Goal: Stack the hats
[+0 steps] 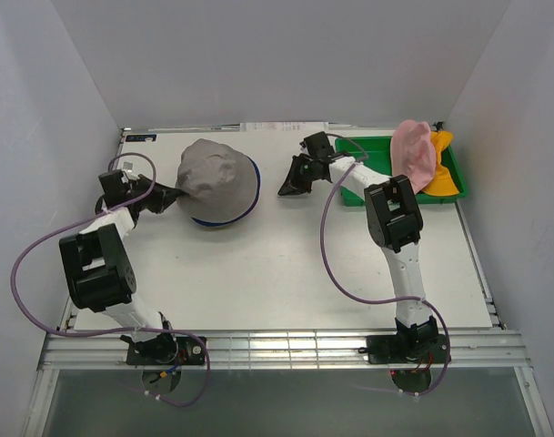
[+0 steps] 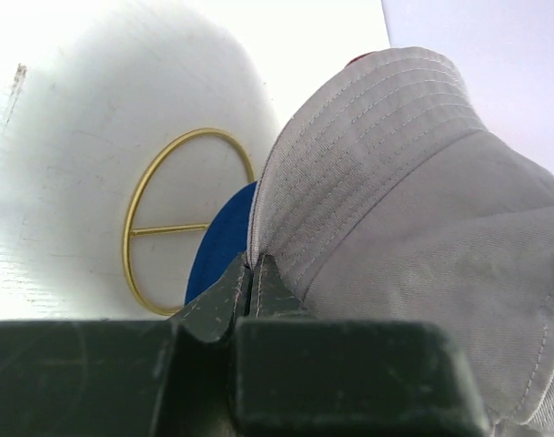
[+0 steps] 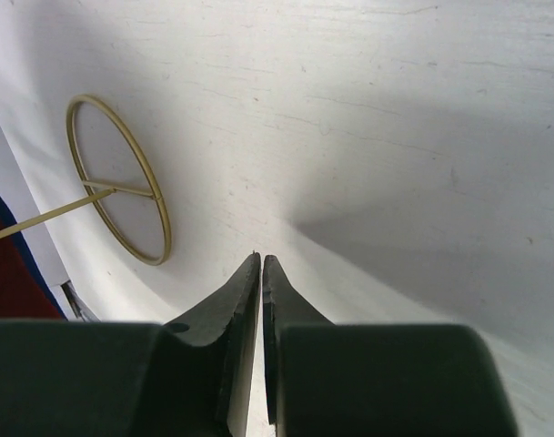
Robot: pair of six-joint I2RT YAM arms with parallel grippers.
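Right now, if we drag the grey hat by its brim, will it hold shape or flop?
Likely flops: the grey hat is soft stitched cloth with a dented crown. Probably light, so a brim tug should shift it easily. It lies over the blue hat, so dragging may pull that along.

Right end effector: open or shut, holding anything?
Shut, empty: the right end effector is closed over bare table, nothing between its jaws.

Two robot arms reach over the tabletop.
The left arm (image 1: 99, 264) bends toward 12 o'clock, its left claw (image 1: 170, 195) pointing to 3 o'clock, jaws pinched on the grey hat (image 1: 217, 177). The right arm (image 1: 395, 218) angles toward 10 o'clock, its right claw (image 1: 286, 188) tipped downward, jaws together.
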